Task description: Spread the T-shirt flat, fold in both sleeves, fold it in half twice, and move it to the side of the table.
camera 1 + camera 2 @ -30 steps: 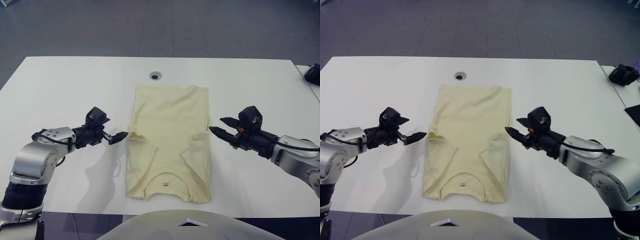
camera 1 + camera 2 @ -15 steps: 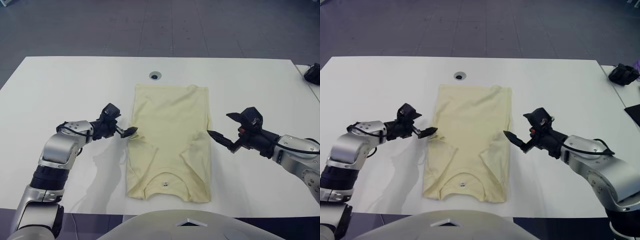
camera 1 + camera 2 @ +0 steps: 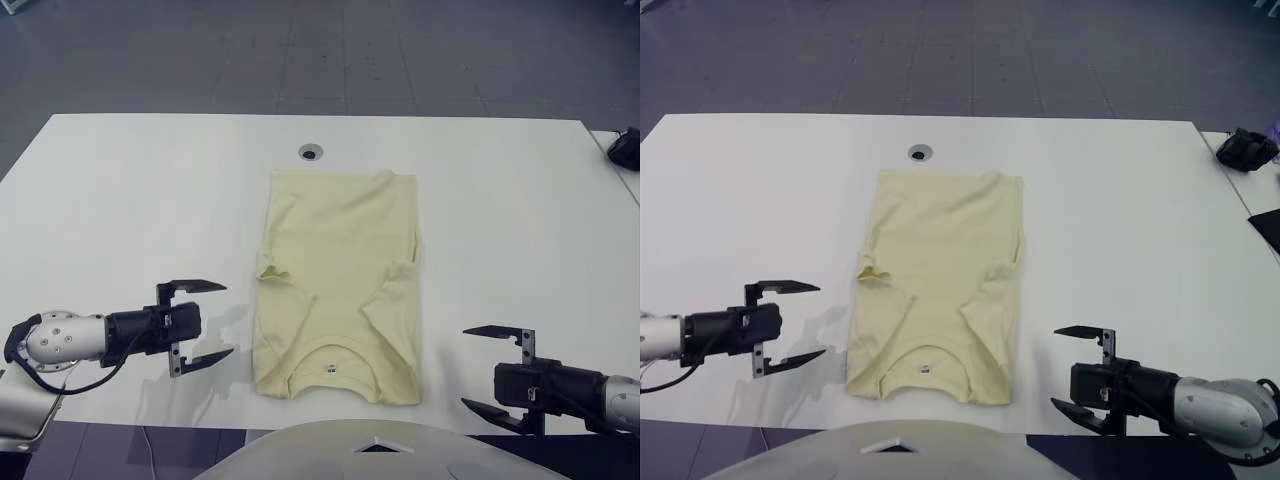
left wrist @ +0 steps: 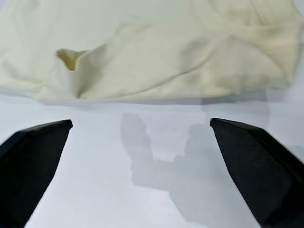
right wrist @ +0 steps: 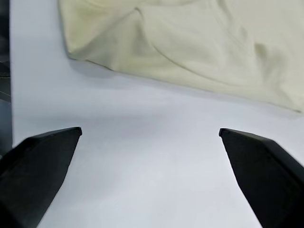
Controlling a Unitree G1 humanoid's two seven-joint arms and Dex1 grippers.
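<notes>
Head view: pale yellow cotton T-shirt flat on white table, sleeves folded in, lying between both sets of jaws. Left gripper jaws spread wide, holding nothing; shirt's edge just beyond the tips. Right gripper jaws likewise released, shirt's near corner apart from the tips.
Left wrist view: puckered shirt edge ahead of jaws, not touching.
Right wrist view: shirt corner ahead, bare table between tips.
</notes>
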